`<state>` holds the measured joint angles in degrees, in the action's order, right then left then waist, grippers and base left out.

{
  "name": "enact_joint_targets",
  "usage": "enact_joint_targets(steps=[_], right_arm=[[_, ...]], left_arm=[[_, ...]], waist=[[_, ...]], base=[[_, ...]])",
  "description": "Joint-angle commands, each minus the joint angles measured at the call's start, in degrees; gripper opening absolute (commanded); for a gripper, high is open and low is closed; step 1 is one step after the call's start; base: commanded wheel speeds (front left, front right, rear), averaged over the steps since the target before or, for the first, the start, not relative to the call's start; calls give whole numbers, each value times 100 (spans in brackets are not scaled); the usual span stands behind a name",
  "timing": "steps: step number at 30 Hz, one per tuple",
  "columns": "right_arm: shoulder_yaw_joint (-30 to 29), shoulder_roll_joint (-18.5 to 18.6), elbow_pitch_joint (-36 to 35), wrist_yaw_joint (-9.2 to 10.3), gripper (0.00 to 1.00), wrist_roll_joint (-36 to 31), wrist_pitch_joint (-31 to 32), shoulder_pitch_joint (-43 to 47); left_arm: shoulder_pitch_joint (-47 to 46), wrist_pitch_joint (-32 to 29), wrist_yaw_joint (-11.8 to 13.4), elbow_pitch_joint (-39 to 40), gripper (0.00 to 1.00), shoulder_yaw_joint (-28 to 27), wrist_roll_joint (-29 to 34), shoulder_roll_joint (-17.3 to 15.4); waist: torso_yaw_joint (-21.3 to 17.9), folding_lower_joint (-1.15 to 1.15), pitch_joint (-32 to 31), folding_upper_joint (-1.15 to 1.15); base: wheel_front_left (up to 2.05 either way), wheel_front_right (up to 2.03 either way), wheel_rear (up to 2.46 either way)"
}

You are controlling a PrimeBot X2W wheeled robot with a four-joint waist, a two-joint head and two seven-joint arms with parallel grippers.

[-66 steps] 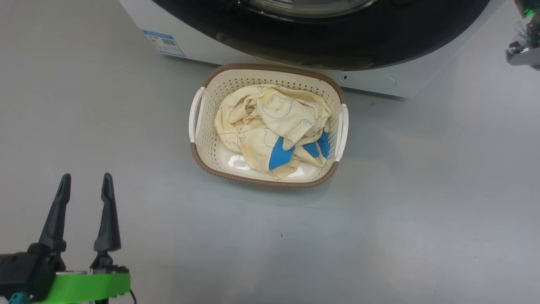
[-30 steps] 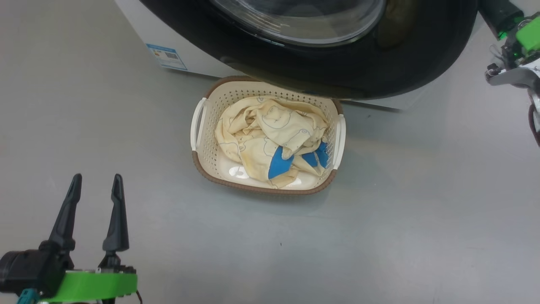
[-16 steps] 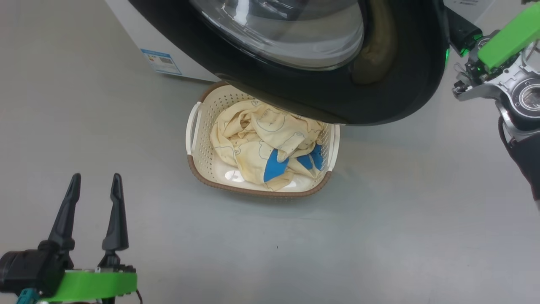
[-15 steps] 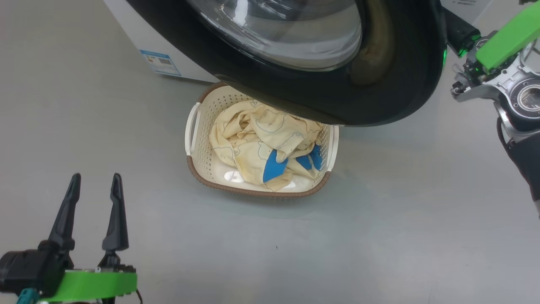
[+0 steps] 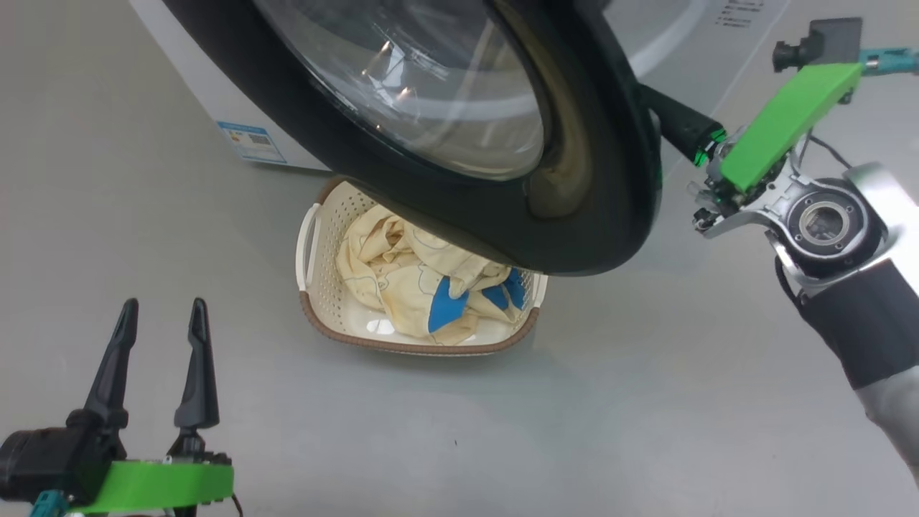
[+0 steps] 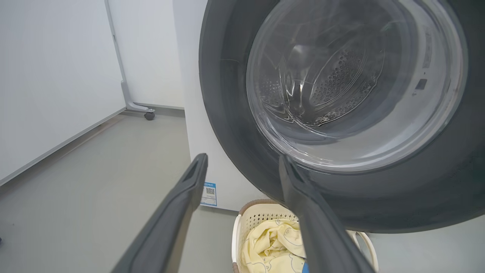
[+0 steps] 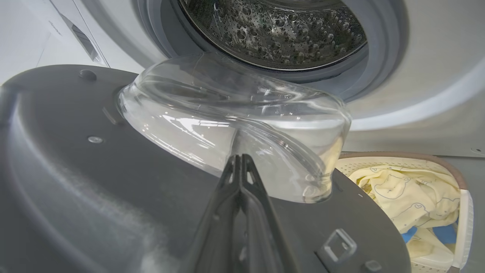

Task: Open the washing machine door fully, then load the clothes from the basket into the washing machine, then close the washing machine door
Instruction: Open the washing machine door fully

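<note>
The washing machine door [image 5: 459, 208], with its black rim and domed glass, stands partly swung out from the white washing machine [image 5: 188, 79] and overhangs the basket [image 5: 402, 345]. The pale yellow clothes [image 5: 395, 287] with blue patches lie in the basket. My right gripper [image 7: 239, 158] is shut with nothing in it, its tips against the door's inner face at the foot of the glass dome [image 7: 227, 113]. Its dark fingers [image 5: 678, 127] reach behind the door's right edge. My left gripper [image 5: 161, 316] is open over bare floor, left of the basket.
The steel drum [image 7: 273, 30] and grey rubber ring [image 7: 365, 57] show behind the door. A blue sticker [image 5: 248, 141] marks the machine's lower front. A white panel on a castor [image 6: 149, 113] stands far left. Grey floor [image 5: 574, 431] spreads in front of the basket.
The door has swung further out over the basket, covering more of it. My right arm has come further into the head view, which has itself shifted. The left gripper has kept still.
</note>
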<state>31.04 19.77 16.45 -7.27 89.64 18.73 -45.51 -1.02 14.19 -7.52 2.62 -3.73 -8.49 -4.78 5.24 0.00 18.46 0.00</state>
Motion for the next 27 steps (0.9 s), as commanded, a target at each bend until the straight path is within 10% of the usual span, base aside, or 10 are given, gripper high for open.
enact_joint_targets(steps=[1,27], right_arm=[[92,-103,-289,-22,0,-58,24,83],[1093,-441,-899,-22,0,-80,-64,830]], left_arm=[[-102,81,3,150,100,-242,-1,-81],[24,81,3,-56,100,-42,-59,-108]], waist=[[-78,0,-97,0],[-119,0,-757,0]], base=[[0,0,0],[0,0,0]])
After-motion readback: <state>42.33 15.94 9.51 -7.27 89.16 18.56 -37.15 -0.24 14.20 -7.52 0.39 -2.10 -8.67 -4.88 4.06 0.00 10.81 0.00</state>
